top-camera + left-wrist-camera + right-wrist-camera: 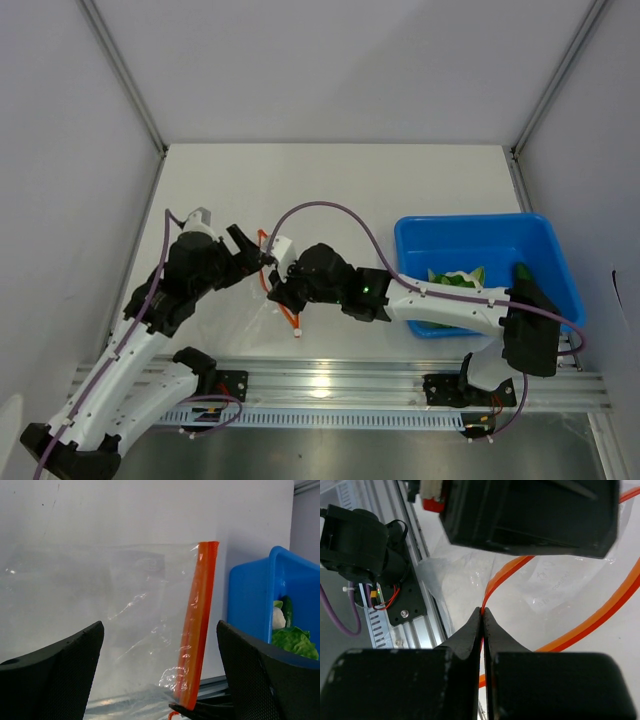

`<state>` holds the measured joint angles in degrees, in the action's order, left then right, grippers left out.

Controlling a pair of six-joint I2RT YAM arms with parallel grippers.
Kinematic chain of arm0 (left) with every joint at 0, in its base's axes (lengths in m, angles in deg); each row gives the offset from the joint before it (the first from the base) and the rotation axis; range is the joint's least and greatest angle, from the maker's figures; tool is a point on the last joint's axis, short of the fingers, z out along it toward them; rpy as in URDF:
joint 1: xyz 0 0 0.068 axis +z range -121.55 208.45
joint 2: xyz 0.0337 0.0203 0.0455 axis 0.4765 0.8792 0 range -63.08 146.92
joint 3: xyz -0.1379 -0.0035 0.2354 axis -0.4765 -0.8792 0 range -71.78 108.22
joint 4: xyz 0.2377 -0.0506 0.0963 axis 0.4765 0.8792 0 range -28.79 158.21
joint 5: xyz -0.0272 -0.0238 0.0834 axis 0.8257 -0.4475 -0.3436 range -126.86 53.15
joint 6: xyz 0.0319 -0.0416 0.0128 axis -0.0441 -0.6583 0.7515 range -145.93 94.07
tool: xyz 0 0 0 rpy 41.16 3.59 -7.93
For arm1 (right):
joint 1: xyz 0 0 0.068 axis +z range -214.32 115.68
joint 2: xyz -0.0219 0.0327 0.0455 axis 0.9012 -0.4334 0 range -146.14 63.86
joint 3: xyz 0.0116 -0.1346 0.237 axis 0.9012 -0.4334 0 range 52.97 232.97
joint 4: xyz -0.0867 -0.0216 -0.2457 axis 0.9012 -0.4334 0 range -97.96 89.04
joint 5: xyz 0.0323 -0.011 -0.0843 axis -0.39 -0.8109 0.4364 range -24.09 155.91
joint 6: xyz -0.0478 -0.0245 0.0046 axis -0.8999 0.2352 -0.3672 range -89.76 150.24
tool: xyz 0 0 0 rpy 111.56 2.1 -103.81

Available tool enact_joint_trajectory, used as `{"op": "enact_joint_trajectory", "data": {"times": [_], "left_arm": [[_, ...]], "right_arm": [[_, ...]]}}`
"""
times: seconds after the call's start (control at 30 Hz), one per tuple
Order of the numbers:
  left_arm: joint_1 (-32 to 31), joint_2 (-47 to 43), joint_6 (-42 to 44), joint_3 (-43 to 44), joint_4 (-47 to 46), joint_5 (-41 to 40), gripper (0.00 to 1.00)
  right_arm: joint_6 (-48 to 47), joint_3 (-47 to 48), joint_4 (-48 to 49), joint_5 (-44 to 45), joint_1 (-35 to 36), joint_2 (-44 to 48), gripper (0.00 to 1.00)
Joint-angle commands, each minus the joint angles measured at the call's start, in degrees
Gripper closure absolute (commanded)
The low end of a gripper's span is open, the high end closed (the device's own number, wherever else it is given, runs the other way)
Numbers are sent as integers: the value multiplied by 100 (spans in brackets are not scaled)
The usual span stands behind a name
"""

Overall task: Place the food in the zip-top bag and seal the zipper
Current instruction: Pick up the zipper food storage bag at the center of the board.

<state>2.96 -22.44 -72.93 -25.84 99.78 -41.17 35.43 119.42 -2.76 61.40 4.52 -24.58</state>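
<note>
Orange-red zipper (197, 630) pinched in right jaws, left jaws wide — empty

White tabletop (340, 190), plain white walls (330, 60) (metal corner struts (122, 72)), aluminium rail (340, 385) along near edge

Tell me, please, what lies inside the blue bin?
Inside the blue bin lies the food: green leafy vegetables with pale stalks and a darker green piece. The right arm covers the bin's near part, so anything under it cannot be seen.
</note>
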Motion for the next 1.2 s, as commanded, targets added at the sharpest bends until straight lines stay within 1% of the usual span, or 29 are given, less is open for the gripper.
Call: {"op": "enact_joint_trajectory", "data": {"times": [0.0,0.13,0.2,0.23,0.27,0.3,0.33,0.37,0.53,0.57,0.63,0.73,0.77,0.8,0.83,0.87,0.97,1.03,1.07,1.1,1.13,1.17], "left_arm": [[10,-4,68,179,-209,177,5],[10,189,226,215,-148,282,6],[10,172,297,171,-165,344,9],[10,146,341,127,-183,387,11],[10,120,384,100,-226,396,13],[1,32,446,13,-262,579,18],[1,-29,481,-66,-288,633,20],[1,-100,508,-171,-349,721,26],[1,-417,657,-497,-297,669,39],[1,-417,675,-532,-323,765,46],[1,-356,701,-568,-367,844,52],[1,-277,727,-586,-473,889,76],[1,-259,736,-525,-482,880,93],[1,-241,754,-489,-490,854,99],[1,-224,789,-471,-482,845,99],[1,-206,815,-419,-490,853,99],[1,-145,894,-270,-526,915,99],[1,-109,956,-173,-578,1037,99],[1,-66,974,-120,-613,1116,100],[1,-30,1009,-85,-657,1204,99],[1,5,1061,-15,-701,1370,99],[1,57,1070,47,-736,1450,99]], "right_arm": [[-211,192,207,12,129,266,100],[-238,254,207,117,165,275,100],[-229,324,198,292,165,240,100],[-220,350,24,363,165,223,100],[-212,394,-56,424,165,170,100],[-194,499,-100,503,165,135,100],[-177,543,-127,652,156,91,100],[-168,587,-180,688,156,47,100],[-71,755,-259,742,147,-129,100],[-53,746,-242,724,156,-129,100],[-53,781,-233,654,165,-120,100],[-27,825,-338,662,200,-77,100],[-18,843,-460,697,200,-68,100],[17,860,-531,776,200,-50,100],[43,869,-601,837,200,11,98],[130,878,-767,916,200,46,85],[402,887,-1197,1250,200,309,60],[622,878,-1462,1715,200,538,52],[858,878,-1768,1917,200,782,36],[956,878,-1945,2302,191,924,26],[1079,895,-2095,2489,130,1065,14],[1246,930,-2479,2717,43,1327,1]]}}
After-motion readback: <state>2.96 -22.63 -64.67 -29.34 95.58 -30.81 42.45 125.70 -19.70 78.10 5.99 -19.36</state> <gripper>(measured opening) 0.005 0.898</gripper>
